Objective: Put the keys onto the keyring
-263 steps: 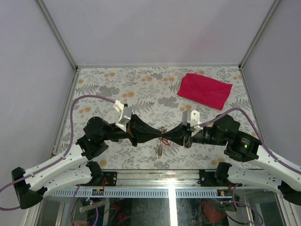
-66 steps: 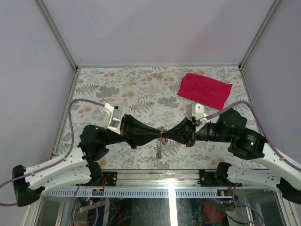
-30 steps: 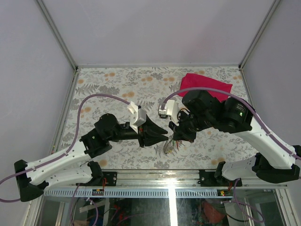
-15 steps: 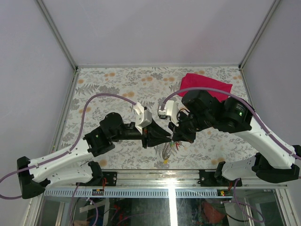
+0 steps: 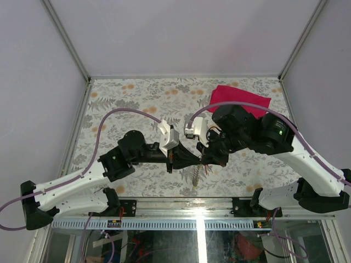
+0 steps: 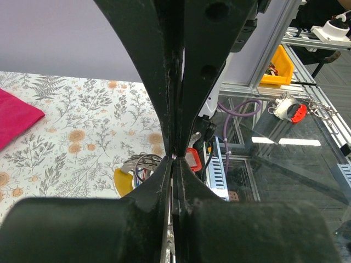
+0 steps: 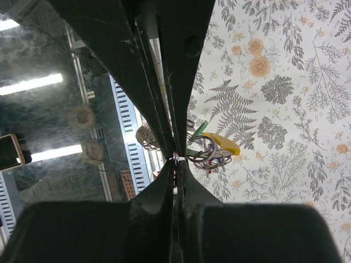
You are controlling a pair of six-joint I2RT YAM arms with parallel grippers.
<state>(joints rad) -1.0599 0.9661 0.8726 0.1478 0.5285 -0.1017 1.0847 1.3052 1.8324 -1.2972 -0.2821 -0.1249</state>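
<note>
Top view: left tool [image 5: 195, 160] and right tool [image 5: 207, 159] meet tip to tip; keyring [image 5: 196, 174] dangles just below both.
Left wrist: jaws together; keyring [image 6: 143, 163] just behind the tips, grip unclear.
Right wrist: jaws clamped on keyring [image 7: 207, 155], loops beside the tips.

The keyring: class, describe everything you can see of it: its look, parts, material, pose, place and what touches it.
The keyring is a bundle of thin silvery loops, metal by their shine, with a yellow tag on it and a short chain strand dangling from it. It seems lifted off the flowered table, near that table's front edge. The shut tips of the left gripper and the right gripper pinch it from opposite sides.
</note>
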